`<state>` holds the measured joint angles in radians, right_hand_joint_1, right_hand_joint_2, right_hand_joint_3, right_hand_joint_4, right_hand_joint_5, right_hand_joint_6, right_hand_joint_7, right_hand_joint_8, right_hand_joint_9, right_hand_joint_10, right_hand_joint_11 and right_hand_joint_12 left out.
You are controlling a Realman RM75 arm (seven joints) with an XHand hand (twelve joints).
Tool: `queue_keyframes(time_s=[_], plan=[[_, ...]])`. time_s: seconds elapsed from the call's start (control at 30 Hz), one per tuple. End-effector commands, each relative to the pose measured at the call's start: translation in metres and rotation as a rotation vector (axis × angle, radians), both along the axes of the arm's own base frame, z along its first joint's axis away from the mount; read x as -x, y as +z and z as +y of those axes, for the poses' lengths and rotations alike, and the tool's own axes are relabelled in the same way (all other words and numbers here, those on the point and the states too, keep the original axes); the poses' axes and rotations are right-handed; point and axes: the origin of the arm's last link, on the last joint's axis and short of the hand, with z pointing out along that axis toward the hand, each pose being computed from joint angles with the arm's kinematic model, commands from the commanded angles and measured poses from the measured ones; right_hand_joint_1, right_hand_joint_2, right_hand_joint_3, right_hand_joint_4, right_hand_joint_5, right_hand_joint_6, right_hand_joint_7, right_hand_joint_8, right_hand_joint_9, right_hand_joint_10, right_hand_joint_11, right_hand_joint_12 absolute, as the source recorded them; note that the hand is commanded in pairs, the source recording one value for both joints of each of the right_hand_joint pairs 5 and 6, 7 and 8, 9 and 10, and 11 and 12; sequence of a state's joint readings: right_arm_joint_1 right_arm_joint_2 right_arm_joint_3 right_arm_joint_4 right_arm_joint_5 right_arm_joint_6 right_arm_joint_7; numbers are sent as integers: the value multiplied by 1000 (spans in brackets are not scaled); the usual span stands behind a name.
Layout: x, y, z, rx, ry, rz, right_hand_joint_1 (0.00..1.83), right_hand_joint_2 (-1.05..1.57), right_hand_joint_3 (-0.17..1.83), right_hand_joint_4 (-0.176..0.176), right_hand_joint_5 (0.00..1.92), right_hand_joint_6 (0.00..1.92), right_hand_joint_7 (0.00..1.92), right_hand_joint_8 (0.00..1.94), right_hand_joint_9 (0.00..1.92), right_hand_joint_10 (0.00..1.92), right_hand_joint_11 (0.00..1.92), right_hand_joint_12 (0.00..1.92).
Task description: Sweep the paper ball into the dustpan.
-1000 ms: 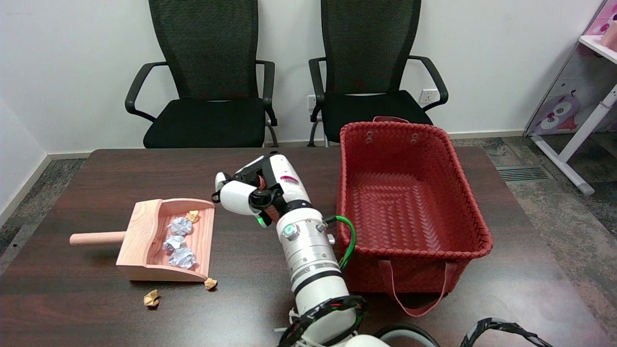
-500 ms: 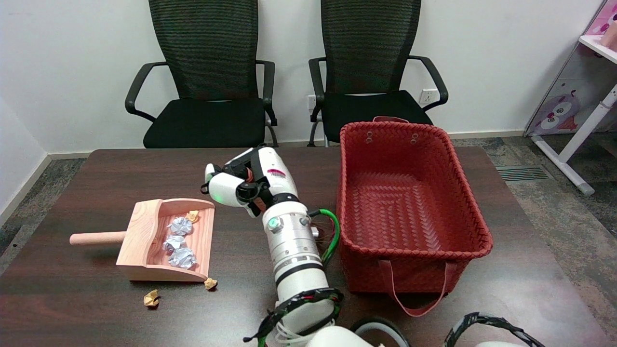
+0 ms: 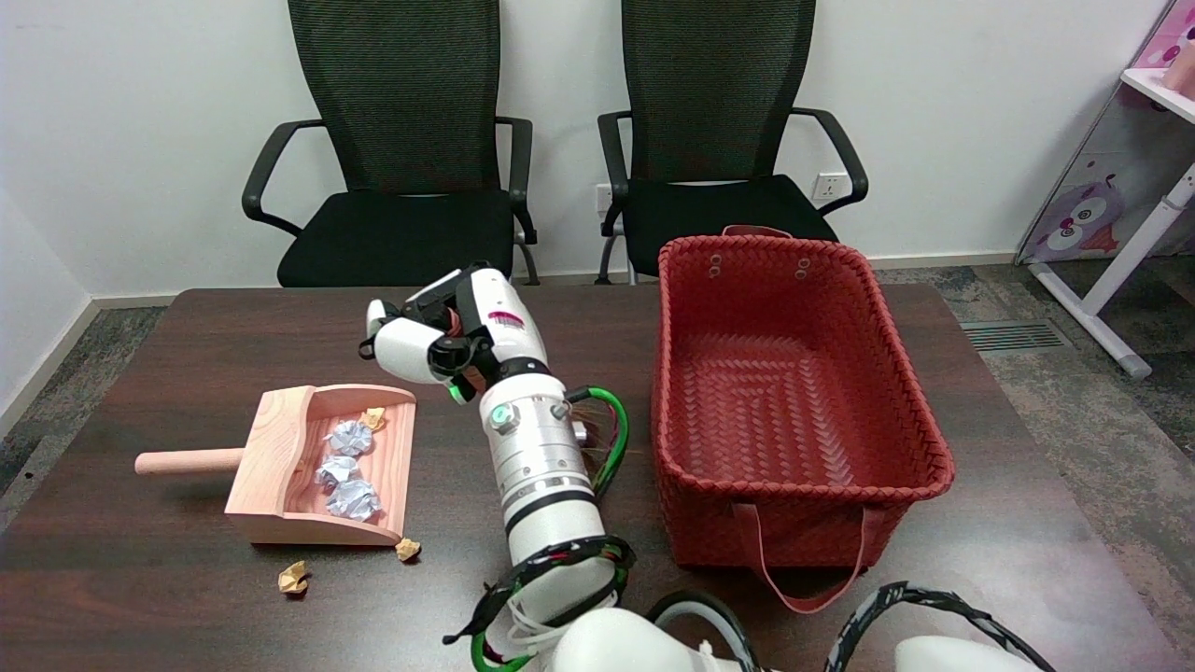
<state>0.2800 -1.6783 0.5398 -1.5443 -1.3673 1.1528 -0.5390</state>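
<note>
The right hand (image 3: 439, 331), shiny white and black, hangs in the air above the dark wood table (image 3: 140, 355), just past the far right corner of the dustpan (image 3: 280, 467). Its fingers look curled in with nothing in them, though they are partly hidden from here. The dustpan is pale, smooth wood with a round stick handle pointing left. Inside it lie three crinkly silver-white paper balls (image 3: 347, 437) and one small yellow-brown ball (image 3: 374, 417). Two more crumpled yellow-brown paper balls sit on the table: one (image 3: 407, 549) just beside the dustpan's near corner, the other (image 3: 294, 578) a bit nearer the camera. A big red woven basket (image 3: 896, 373) with soft strap handles stands at the right.
</note>
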Motion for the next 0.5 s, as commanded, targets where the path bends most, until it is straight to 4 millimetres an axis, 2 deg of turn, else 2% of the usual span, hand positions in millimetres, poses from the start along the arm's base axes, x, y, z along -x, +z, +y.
queue_keyframes(time_s=[0.03,0.3,0.37,0.5], plan=[[-6,-10,-19,-70,51,-205,1040,1571,1446,176,1920,1920,1920,1920,1920,1920,1920,1920],[-13,-8,-26,-118,86,-280,1011,1571,1554,176,1920,1920,1920,1920,1920,1920,1920,1920],[-14,-4,-28,-129,104,-320,1004,1571,1546,176,1920,1920,1920,1920,1920,1920,1920,1920],[-20,5,-32,-130,144,-294,1002,1571,1529,176,1920,1920,1920,1920,1920,1920,1920,1920]])
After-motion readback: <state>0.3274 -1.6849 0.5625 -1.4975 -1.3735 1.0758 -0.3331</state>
